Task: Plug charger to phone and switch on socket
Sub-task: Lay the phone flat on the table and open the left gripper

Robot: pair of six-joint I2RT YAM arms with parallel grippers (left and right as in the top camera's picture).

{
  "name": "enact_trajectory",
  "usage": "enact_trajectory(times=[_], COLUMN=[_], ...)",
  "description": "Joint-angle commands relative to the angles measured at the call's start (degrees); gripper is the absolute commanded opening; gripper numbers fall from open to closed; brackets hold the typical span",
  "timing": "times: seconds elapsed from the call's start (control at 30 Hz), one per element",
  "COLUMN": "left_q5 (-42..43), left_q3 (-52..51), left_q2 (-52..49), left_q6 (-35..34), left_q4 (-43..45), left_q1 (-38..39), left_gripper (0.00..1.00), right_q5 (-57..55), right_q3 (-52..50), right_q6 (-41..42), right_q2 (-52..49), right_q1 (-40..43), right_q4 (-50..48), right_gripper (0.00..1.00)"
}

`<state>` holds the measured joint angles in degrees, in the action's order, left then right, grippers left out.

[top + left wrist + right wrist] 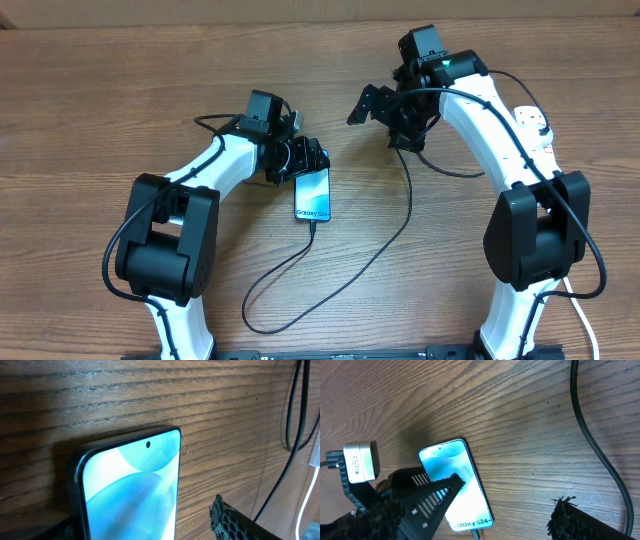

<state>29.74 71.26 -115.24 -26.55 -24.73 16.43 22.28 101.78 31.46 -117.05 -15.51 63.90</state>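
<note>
The phone [313, 196] lies flat on the table [90, 90], screen up and lit. The charger [410, 200] meets its lower edge, and the tip seems to be seated there, though the joint is too small to check. From there the black cable makes a wide loop below the phone and rises on the phone's right side.

The left gripper [308, 165] stands over the phone's upper end with its jaws apart. In the left wrist view one finger [235, 522] is clear of the phone's edge, so nothing is clamped. The right gripper [385, 118] hangs above and to the right of the phone, jaws wide apart and empty. The socket [537, 125] lies well to the right of the phone, partly hidden behind the right arm. I cannot see its switch.

I judge that the step is to take the left gripper away from the phone. It should rise straight up, because a sideways drag can loosen the tip. Then the right arm, being nearer, can press the switch, with care not to catch the cable.
</note>
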Motion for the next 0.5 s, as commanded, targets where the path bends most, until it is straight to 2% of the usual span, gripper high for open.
enact_trajectory(times=[0.0,0.17,0.3,0.47], left_q5=[-6.01,-6.23,-6.38,-6.43], left_q3=[-1.16,-1.16,-1.16,-1.16], left_q2=[-1.27,-1.27,-1.27,-1.27], left_q6=[0.83,0.83,0.85,0.87], left_q4=[-1.51,-1.97,-2.45,-2.82], left_q1=[0.07,0.0,0.0,0.0], left_gripper=[0.73,0.77,0.91,0.98], right_q5=[0.31,0.28,0.28,0.28], right_q3=[0.46,0.46,0.46,0.46], right_q6=[-0.48,-0.48,-0.5,-0.5], right_q2=[2.12,2.12,2.12,2.12], right_q1=[-0.17,-0.17,-0.17,-0.17], right_q4=[-0.15,-0.15,-0.15,-0.15], right_gripper=[0.97,0.97,0.97,0.97])
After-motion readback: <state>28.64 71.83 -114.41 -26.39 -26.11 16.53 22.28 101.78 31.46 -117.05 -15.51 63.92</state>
